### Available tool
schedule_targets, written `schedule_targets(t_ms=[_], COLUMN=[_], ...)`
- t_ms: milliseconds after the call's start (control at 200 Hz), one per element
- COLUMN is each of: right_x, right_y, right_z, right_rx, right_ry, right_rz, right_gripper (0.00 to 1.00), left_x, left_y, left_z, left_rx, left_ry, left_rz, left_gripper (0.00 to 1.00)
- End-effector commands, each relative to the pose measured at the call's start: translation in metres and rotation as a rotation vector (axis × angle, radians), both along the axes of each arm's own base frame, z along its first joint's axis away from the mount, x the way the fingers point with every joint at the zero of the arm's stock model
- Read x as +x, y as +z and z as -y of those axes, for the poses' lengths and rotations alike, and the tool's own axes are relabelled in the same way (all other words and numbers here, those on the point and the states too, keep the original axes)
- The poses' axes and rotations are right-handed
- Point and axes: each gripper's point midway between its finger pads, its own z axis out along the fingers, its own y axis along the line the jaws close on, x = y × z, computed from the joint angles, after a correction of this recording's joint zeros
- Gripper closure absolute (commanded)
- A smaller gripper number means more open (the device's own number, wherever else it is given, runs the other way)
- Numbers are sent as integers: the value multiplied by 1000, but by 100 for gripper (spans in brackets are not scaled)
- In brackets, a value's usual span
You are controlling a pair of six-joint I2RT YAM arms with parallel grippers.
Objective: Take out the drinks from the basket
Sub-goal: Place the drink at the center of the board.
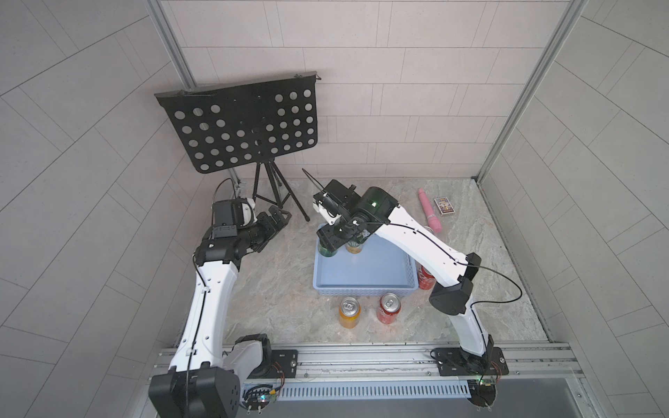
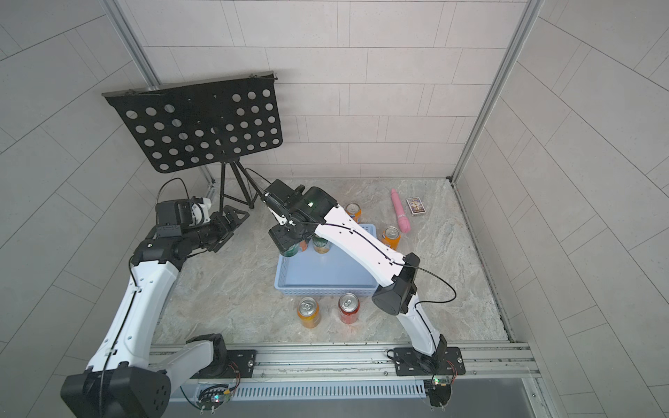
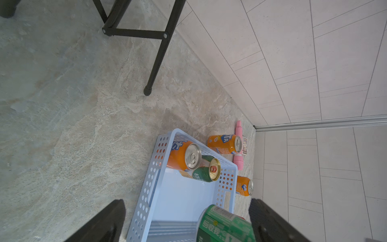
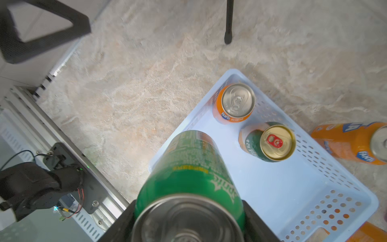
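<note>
Bright green can (image 4: 188,167): grasped by the right gripper (image 1: 331,240), whose jaws are clenched on its body near the silver top. The can is tilted and sits over the left side of the basket (image 1: 365,290), toward the far corner. Whether its base clears the rim cannot be told.

Basket: light-blue, perforated walls, on the marble-patterned table (image 1: 275,289). Two cans stand upright inside it at the far end. An orange can (image 4: 234,104) is in the far left corner and a dark green-gold can (image 4: 270,144) is just beside it. The rest of the basket floor is bare.

Cans outside the basket, all upright:
- A yellow-orange can (image 1: 349,313) and a red can (image 1: 389,309) stand side by side just in front of the near wall.
- A second red can (image 1: 425,278) stands against the right wall, partly hidden under the right arm.
- Two orange cans stand off the far right corner, one (image 2: 353,211) beyond the far wall and one (image 2: 391,237) beside the right wall.

Left gripper (image 1: 278,217): released, jaws wide apart and holding nothing. It is in the air well to the left of the basket's far end.

Other items: a black perforated music stand (image 1: 246,123) on a tripod stands beyond the basket's far left. A pink tube (image 1: 429,210) and a small printed box (image 1: 444,206) lie beyond its far right.
</note>
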Motion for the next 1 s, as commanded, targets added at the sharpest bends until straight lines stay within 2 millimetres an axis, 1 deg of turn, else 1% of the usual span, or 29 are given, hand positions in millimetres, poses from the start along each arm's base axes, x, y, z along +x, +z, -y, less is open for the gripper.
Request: schedule_targets(t_ms=[0, 100, 250, 385, 475, 590, 675, 765, 866, 991], right_x=[5, 7, 11, 17, 19, 24, 29, 37, 37, 35], right_y=[21, 28, 35, 32, 16, -6, -21, -35, -50, -61], right_z=[-2, -8, -23, -38, -53, -68, -75, -76, -83, -95], right_rx=[57, 99, 165, 206, 208, 189, 169, 132, 117, 117], right_ry=[2, 9, 30, 42, 64, 66, 54, 24, 27, 43], right_rz=[36, 48, 60, 58, 38, 27, 28, 44, 38, 38], right_gripper=[85, 85, 86, 86, 86, 87, 87, 87, 88, 87], left_x=[4, 6, 8, 10, 11, 12, 13, 12, 12, 11], left_y=[10, 7, 5, 8, 5, -7, -14, -24, -34, -42], left_z=[-1, -4, -5, -17, -25, -34, -41, -48, -54, -58], left_rx=[6, 16, 31, 80, 114, 132, 143, 149, 127, 124], left_ry=[8, 18, 22, 66, 98, 124, 140, 152, 158, 167], left_rz=[25, 21, 23, 42, 37, 11, 2, -29, -56, -68], left_gripper=[0, 0, 0, 0, 0, 0, 0, 0, 0, 0])
